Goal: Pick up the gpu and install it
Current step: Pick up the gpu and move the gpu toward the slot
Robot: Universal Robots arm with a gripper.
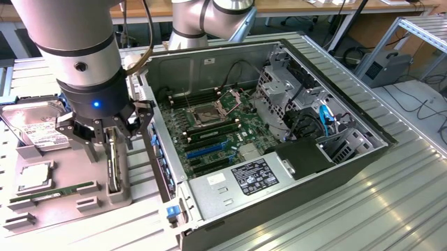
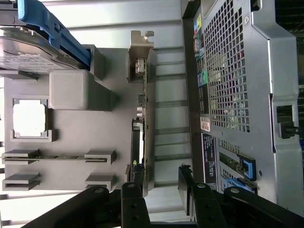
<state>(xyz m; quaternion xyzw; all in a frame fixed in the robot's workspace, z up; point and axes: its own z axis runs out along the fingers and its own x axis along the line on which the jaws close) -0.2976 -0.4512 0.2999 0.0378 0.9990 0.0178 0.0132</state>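
Progress: nothing grasped yet. gpu (image 1: 112, 164) stands on edge in grey tray (image 1: 77, 170) just beside computer case (image 1: 307, 157). gripper (image 1: 110, 142) above it, jaws wide, fingers either side of card. Install not done.

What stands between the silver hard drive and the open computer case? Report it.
The thin dark gpu card, standing on edge in the grey tray, with the open gripper straddling it, seen in the exterior view.
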